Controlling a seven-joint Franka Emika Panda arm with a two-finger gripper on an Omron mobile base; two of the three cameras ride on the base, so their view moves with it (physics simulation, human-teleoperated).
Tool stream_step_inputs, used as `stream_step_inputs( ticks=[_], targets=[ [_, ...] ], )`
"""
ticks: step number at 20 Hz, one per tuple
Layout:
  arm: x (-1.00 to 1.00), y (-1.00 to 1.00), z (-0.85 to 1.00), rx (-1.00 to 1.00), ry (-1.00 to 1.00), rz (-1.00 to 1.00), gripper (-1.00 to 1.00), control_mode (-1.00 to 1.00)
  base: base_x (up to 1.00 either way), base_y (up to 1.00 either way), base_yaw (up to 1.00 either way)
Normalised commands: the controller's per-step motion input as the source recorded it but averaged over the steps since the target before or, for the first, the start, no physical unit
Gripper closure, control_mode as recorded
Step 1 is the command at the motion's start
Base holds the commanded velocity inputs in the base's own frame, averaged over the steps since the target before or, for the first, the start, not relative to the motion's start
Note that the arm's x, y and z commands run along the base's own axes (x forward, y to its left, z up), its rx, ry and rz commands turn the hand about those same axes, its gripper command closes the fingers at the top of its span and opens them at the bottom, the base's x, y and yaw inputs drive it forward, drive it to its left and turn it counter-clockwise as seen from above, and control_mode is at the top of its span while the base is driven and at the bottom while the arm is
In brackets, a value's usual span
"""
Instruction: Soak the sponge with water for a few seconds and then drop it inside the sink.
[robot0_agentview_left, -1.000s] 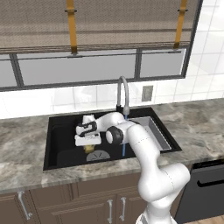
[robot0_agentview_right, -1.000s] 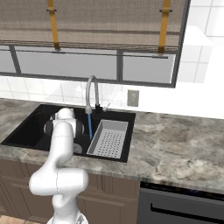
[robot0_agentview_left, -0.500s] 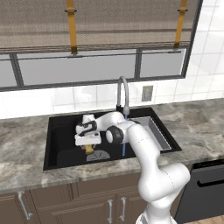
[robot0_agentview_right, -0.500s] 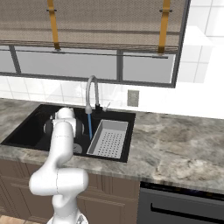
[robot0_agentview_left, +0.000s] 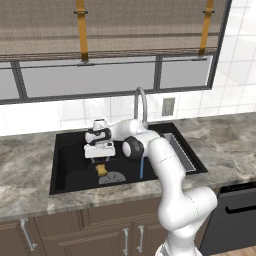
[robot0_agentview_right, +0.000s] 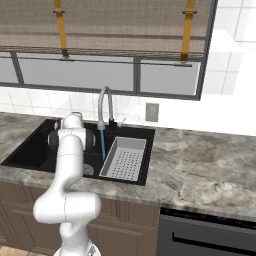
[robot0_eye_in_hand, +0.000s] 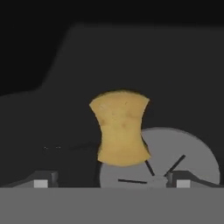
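Hand view: sponge (robot0_eye_in_hand: 121, 129) loose below our wide jaws, over the drain (robot0_eye_in_hand: 175, 155).
We risk little; water (robot0_agentview_left: 141, 167) keeps running in the sink (robot0_agentview_left: 70, 160).

sponge (robot0_eye_in_hand: 121, 129): yellow-orange, pinched middle, in the basin, overlapping drain's edge | water (robot0_agentview_left: 141, 167): thin blue stream falling straight, right of sponge | sink (robot0_agentview_left: 67, 167): black rectangular basin, round grey drain (robot0_agentview_left: 112, 178)

Both base views share the sink (robot0_agentview_left: 65, 155); hand view close above.
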Motion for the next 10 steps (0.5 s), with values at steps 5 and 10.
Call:
stream_step_inputs(
  ticks=[5,10],
  targets=[
    [-0.39,0.00,0.50,0.00,0.00,0.00,-1.00,-1.00,0.00,0.00,0.00],
    [-0.69,-0.09,0.13,0.00,0.00,0.00,-1.00,-1.00,0.00,0.00,0.00]
  ],
)
